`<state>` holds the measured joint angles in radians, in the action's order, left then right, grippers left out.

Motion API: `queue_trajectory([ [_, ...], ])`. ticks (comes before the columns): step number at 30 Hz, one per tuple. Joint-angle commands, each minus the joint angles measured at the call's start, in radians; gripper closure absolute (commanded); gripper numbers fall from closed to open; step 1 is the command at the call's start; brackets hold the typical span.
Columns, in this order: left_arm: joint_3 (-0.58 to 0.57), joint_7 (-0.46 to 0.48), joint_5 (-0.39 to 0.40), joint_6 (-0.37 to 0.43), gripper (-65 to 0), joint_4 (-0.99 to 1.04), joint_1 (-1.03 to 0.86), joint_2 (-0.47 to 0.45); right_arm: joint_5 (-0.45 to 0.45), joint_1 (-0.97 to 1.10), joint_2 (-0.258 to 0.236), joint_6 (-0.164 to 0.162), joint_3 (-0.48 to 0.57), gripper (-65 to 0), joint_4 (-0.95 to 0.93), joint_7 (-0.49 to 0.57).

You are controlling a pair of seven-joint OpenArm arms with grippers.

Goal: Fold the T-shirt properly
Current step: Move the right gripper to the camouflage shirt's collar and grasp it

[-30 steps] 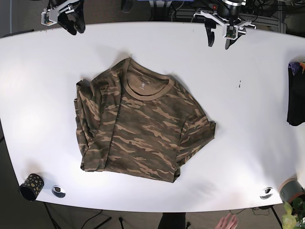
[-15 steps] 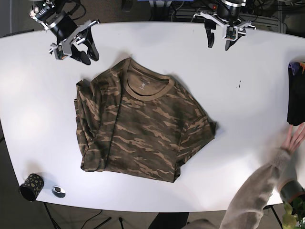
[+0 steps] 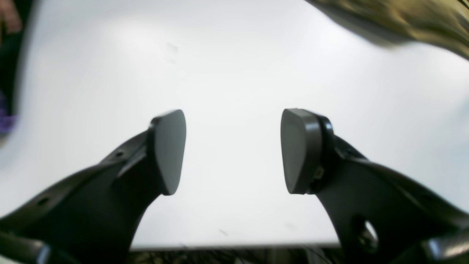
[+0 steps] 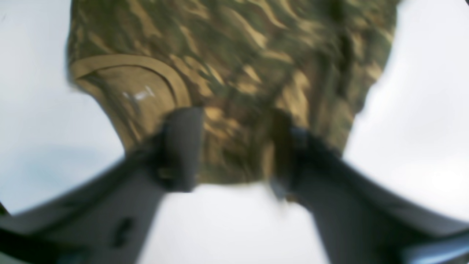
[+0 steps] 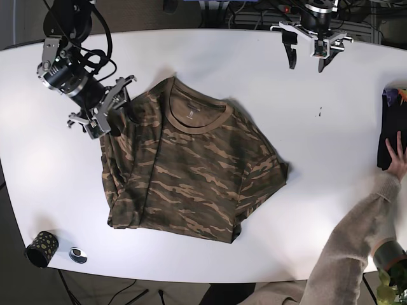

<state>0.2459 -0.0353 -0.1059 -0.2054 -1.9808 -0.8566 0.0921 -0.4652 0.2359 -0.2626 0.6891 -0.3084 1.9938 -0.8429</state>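
One open right tool (image 5: pixel 108 111) over T-shirt (image 5: pixel 187 171) shoulder edge.

White table (image 5: pixel 331 159), with a dark speckled cup (image 5: pixel 41 248) at the front-left corner and a small round disc (image 5: pixel 78 255) just beside it. Another disc (image 5: pixel 355 257) near the front-right. Dark folded cloth (image 5: pixel 388 136) at the right edge, someone's beige sleeve (image 5: pixel 346 254) reaching toward it.

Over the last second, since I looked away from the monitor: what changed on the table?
The right gripper came down from the table's far edge to the camouflage-patterned T-shirt, jaws open at its shoulder. A person's hand reached the dark clothes at the table's edge. The left gripper hardly moved; the shirt did not.
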Motion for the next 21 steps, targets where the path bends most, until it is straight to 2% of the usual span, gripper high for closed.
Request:
queue_trajectory([
  [1,0.025,0.024,0.004,0.005,-37.9,-0.015,-0.003,-0.001,0.001,-0.033,0.0,0.009,0.042,-39.3,0.017,0.017],
  [3,0.037,0.024,0.004,0.005,-37.9,-0.015,0.0,-0.001,0.023,-0.062,0.001,0.009,0.102,-42.0,0.015,0.017],
  [14,0.06,0.022,0.002,0.005,-37.9,-0.013,0.003,0.002,0.162,-0.229,0.004,0.009,0.55,-42.5,-0.129,0.023],
  [18,0.062,0.022,-0.001,0.005,-37.9,-0.005,0.003,0.033,0.22,-0.284,0.046,0.009,0.656,-42.3,-0.227,0.026],
  [21,0.062,0.022,-0.001,0.005,-37.9,0.001,0.009,0.036,0.282,-0.303,0.085,0.009,0.702,-42.3,-0.287,0.081],
])
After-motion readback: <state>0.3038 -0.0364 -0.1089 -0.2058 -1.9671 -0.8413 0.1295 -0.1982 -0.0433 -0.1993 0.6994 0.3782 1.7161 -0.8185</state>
